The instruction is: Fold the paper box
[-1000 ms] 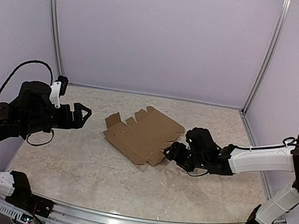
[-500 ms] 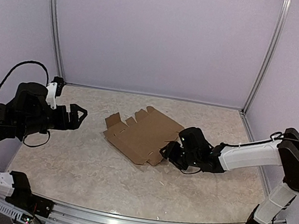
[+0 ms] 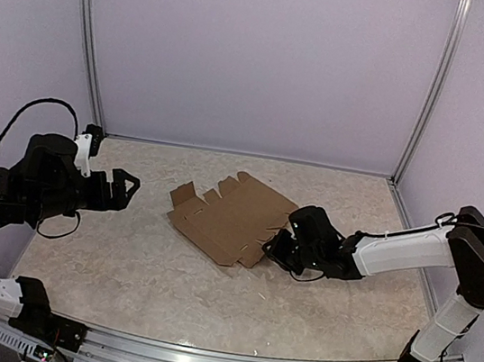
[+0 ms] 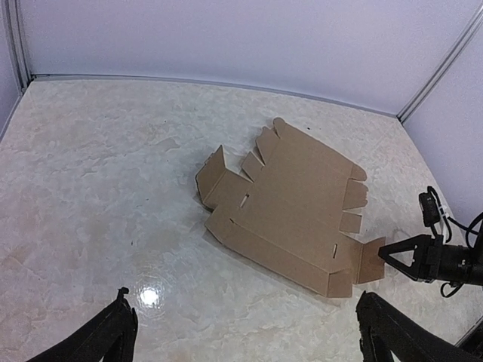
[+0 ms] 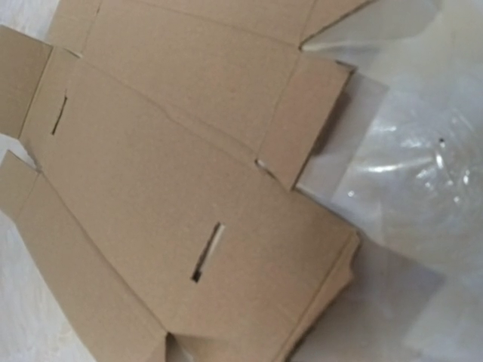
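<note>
Paper box (image 3: 231, 220): flat brown sheet mid-table, long axis slanting far-left to near-right; right gripper (image 3: 276, 245) nearer, tips at its near-right corner flap, pinch or not cannot be told; left gripper (image 3: 129, 185) spread wide, well apart to the left.

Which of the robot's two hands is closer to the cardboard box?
The right hand, its tips at the edge of the box; the left hand hangs wide open, well clear on the opposite side.
</note>
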Controlling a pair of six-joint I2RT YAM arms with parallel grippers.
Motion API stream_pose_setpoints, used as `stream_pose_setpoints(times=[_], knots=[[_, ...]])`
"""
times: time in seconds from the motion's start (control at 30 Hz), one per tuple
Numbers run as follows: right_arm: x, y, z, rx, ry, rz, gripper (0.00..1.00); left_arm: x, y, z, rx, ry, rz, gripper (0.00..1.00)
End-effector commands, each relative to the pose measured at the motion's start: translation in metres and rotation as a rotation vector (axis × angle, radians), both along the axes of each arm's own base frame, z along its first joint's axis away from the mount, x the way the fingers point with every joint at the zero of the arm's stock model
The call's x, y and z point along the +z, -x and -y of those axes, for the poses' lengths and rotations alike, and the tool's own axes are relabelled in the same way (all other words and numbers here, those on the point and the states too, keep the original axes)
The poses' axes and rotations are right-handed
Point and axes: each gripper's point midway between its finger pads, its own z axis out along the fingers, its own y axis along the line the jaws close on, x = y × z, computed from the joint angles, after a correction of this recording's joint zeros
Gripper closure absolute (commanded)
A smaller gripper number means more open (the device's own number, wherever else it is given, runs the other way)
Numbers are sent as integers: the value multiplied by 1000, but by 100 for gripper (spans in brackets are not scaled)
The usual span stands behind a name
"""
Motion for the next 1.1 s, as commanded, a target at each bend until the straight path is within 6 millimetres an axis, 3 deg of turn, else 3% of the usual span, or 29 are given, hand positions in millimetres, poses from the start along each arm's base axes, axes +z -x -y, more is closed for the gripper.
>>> stream_pose_setpoints(times=[0.0, 0.23, 0.57, 0.83, 1.07], knots=[[-5, 3, -6, 23, 9, -2, 78, -5, 1, -8, 19, -31, 0, 1], [-5, 8, -5, 48, 18, -5, 100, -3, 2, -11, 27, -32, 4, 1], [13, 17, -1, 186, 132, 39, 100, 8, 5, -15, 28, -21, 24, 1], [39, 22, 8, 464, 316, 95, 100, 16, 7, -9, -9, -7, 30, 1], [44, 29, 23, 736, 369, 49, 100, 18, 8, -2, -45, -3, 32, 1]])
